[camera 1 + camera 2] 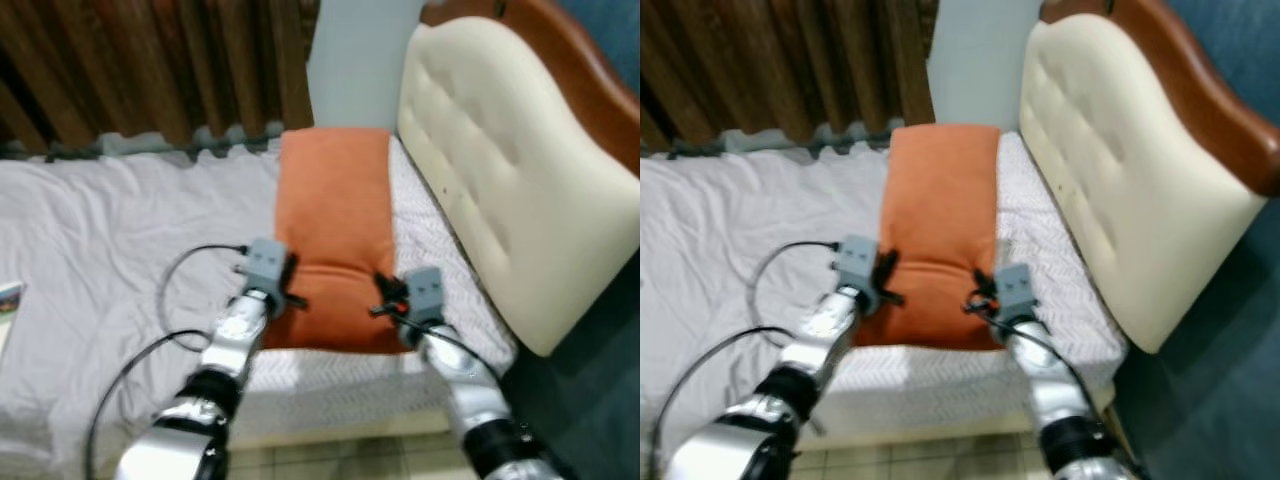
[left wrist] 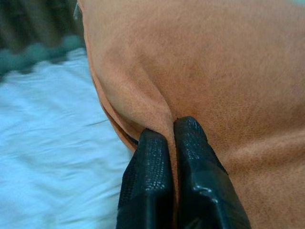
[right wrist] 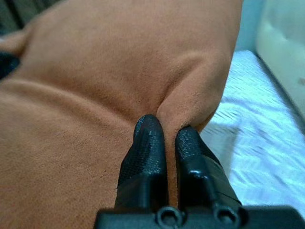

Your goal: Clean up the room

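Cream tufted headboard (image 1: pixel 500 170), brown curtains (image 1: pixel 150 60), apparently tiled floor (image 1: pixel 330 460).

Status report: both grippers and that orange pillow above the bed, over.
Left gripper and right gripper each shut, pinching the orange pillow at its side edges. Pillow is held up above the bed beside the cream headboard. Nothing blocking.

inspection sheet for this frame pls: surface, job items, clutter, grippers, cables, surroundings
Surface: bed, wrinkled white sheet.
Job's things: orange pillow held up lengthwise beside the headboard.
Clutter: a flat printed item at the bed's left edge, too cropped to identify.
Grippers: left gripper and right gripper each pinch a fold at the pillow's side edges.
Cables: black cable loops off the left arm.
Surroundings: brown curtain, tiled floor.
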`<state>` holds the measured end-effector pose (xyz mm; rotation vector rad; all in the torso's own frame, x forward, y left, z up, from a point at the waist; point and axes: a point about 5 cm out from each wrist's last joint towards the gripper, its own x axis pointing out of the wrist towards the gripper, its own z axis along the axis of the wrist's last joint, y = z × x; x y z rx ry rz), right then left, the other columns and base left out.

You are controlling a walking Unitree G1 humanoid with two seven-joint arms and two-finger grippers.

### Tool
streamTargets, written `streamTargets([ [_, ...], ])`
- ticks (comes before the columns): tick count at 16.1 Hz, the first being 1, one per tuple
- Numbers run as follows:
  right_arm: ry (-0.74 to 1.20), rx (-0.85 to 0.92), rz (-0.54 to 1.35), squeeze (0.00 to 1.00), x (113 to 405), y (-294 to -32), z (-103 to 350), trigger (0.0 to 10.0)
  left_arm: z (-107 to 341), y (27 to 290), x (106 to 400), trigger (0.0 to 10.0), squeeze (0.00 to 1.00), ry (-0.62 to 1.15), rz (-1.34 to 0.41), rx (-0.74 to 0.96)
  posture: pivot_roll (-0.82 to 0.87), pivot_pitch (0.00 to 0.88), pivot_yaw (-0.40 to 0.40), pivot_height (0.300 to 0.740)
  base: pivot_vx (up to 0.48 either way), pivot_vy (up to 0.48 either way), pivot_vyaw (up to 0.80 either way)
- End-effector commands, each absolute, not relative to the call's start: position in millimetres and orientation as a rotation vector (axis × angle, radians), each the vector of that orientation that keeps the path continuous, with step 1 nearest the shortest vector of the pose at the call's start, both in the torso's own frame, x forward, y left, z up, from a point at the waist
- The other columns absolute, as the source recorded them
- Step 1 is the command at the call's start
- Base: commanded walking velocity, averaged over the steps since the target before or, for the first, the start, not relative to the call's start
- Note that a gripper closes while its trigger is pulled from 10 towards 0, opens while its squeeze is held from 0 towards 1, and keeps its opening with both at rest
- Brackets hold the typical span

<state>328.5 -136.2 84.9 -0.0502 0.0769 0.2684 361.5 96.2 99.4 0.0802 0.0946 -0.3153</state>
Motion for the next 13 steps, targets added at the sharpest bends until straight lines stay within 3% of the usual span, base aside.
streamTargets([
  [1,0.038,-0.034,0.221,0.0,331.6,-145.3,92.5,10.0,114.7,119.0,370.1,10.0,0.0,0.038,-0.235,0.094,-0.09,0.037,0.013,0.74,0.465,0.0,0.0],
  [4,0.04,-0.037,0.225,0.0,332.3,-144.3,92.1,10.0,114.6,120.0,370.2,10.0,0.0,0.034,-0.232,0.111,-0.09,0.037,0.011,0.74,0.465,0.0,0.0],
  [7,0.044,-0.04,0.227,0.0,332.3,-144.6,91.4,10.0,112.5,117.0,369.3,10.0,0.0,0.04,-0.234,0.112,-0.09,0.039,0.011,0.74,0.099,0.0,0.0],
  [13,0.059,-0.051,0.232,0.0,329.8,-145.0,87.4,10.0,109.2,114.3,369.9,10.0,0.0,0.077,-0.231,0.089,-0.1,0.039,0.015,0.74,0.385,-0.283,0.0],
])
